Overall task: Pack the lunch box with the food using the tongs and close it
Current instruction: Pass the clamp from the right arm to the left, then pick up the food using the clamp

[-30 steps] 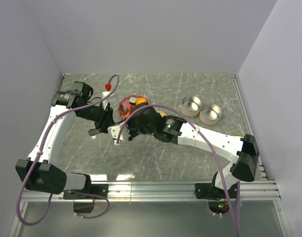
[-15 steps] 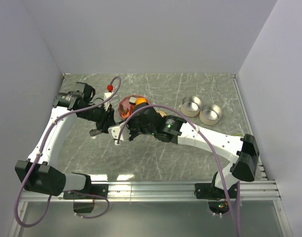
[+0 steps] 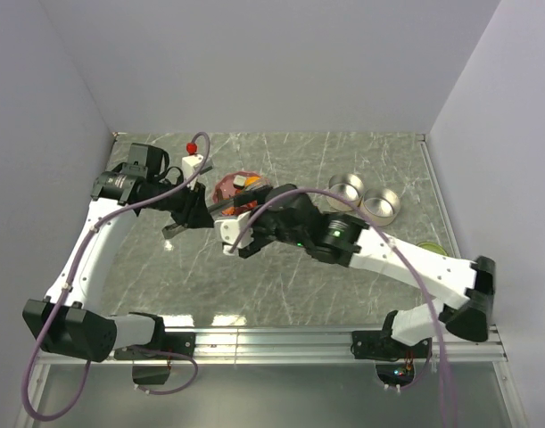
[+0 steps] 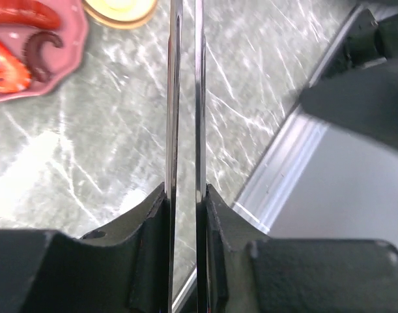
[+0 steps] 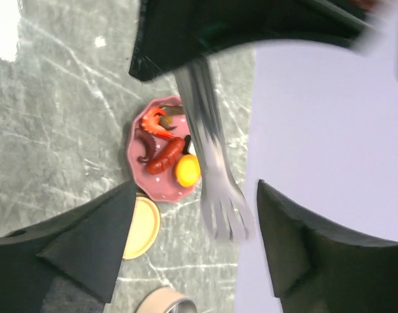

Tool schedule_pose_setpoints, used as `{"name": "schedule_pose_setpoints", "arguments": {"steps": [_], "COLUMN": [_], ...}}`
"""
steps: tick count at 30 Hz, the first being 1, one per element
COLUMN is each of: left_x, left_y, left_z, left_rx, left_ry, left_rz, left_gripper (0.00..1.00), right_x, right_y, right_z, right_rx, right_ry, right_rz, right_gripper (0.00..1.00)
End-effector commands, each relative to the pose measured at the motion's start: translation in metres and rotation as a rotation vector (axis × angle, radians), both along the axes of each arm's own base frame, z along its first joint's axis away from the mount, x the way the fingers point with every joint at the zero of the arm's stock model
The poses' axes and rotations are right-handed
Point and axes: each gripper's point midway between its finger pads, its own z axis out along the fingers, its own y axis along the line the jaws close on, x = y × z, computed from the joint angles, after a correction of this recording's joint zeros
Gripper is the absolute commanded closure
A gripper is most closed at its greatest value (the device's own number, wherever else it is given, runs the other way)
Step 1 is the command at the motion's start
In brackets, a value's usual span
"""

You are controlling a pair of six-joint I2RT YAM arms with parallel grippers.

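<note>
down by the arm bases the marble-look table is bare; the action sits further in, where both arms reach toward the middle.

the right arm stretches in low from the right side, elbow out, wrist turned so its camera looks across the food. the right gripper stands wide with nothing held between its fingers. it hangs just near of the tongs, not touching them as far as i can tell.

the left arm comes up its own side and bends inward at the wrist. the left gripper is clamped narrow on the tongs, one finger against each slender arm, pressing the two arms almost together. the grip sits partway along them, so the tips point out ahead over the table. i take that hold to be what lets this one gripper work the tongs by squeezing.

just beyond the tips lies the pink plate with the food on it: an orange ball, a red sausage and a red curled piece. none of it is lifted. a pale yellow disc lies just beside the plate.

further right and well apart from the plate stand two round metal tins, touching each other, open. i judge packing not yet begun.
</note>
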Motion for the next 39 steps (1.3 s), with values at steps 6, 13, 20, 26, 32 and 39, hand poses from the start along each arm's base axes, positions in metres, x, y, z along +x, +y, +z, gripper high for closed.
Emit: {"name": "schedule_pose_setpoints", "arguments": {"steps": [6,13,20,26,32,39], "left_x": [0.033,0.064,0.085,0.096,0.105,0.127], "left_y": [0.011,0.032,0.043,0.049,0.042,0.031], "left_z": [0.004,0.011,-0.005,-0.027,-0.037,-0.053], "left_rx": [0.062,0.183,0.281,0.384,0.397,0.399], "left_ry": [-0.064,-0.138,-0.132,-0.105,-0.1,-0.041], "left_rz": [0.135,0.252,0.276,0.262,0.245,0.245], "left_gripper": [0.86,0.75,0.76,0.68,0.65,0.63], "right_x": [-0.023,0.007,0.02,0.018,0.017,0.016], "right_y": [-0.067,-0.126,-0.189,-0.225,-0.241,-0.245], "right_z": [0.041,0.033,-0.001,-0.029,-0.065,-0.076], "right_rx": [0.152,0.276,0.374,0.425,0.449,0.499], "right_ry": [0.108,0.286,0.461,0.6,0.785,0.866], "right_rz": [-0.089,-0.266,-0.495,-0.645,-0.777,-0.836], "right_gripper": [0.14,0.12,0.11,0.07,0.07,0.07]}}
